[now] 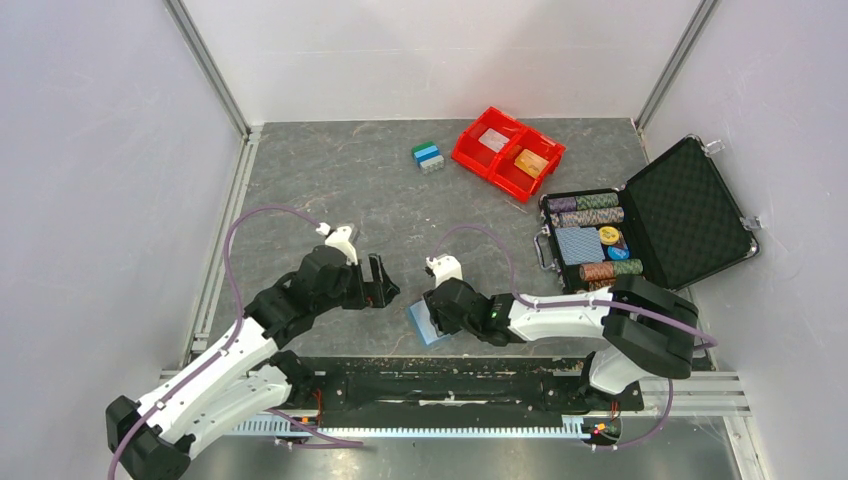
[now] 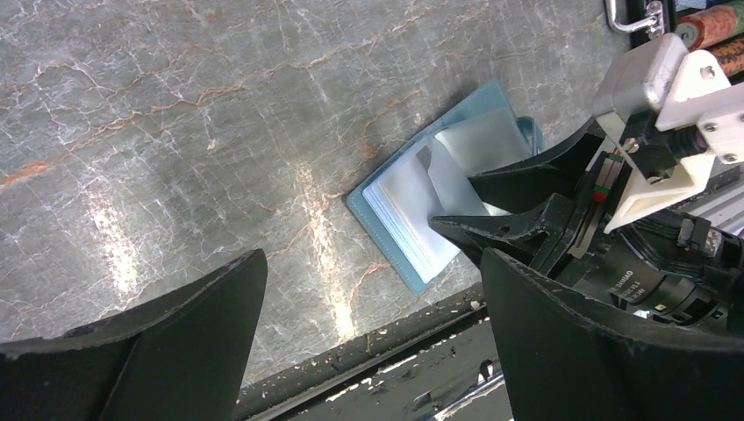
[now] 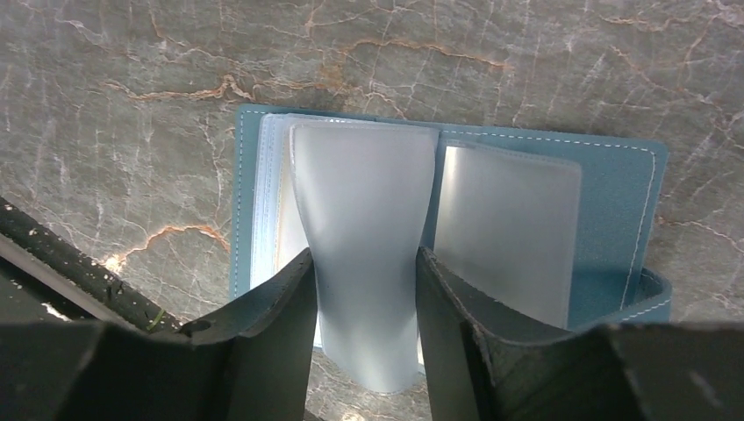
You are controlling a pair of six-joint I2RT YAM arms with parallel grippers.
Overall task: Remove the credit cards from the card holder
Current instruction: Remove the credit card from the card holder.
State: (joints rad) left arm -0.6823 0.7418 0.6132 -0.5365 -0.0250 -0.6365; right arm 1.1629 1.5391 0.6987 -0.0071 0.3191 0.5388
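The light-blue card holder (image 1: 420,323) lies spread open at the table's near edge; it also shows in the left wrist view (image 2: 405,230) and the right wrist view (image 3: 618,202). My right gripper (image 1: 430,315) (image 3: 364,263) sits over it, shut on one frosted clear sleeve (image 3: 364,202), which bows between the fingers. No card shows in the visible sleeves. An orange card (image 1: 531,162) and a whitish card (image 1: 493,140) lie in the red bin (image 1: 507,150). My left gripper (image 1: 381,281) (image 2: 373,263) is open and empty, just left of the holder.
A black foam-lined case (image 1: 690,205) stands open at the right with poker chips and a blue patterned deck (image 1: 580,245). A small blue-green block (image 1: 428,156) lies left of the bin. The black front rail (image 2: 386,346) runs just beside the holder.
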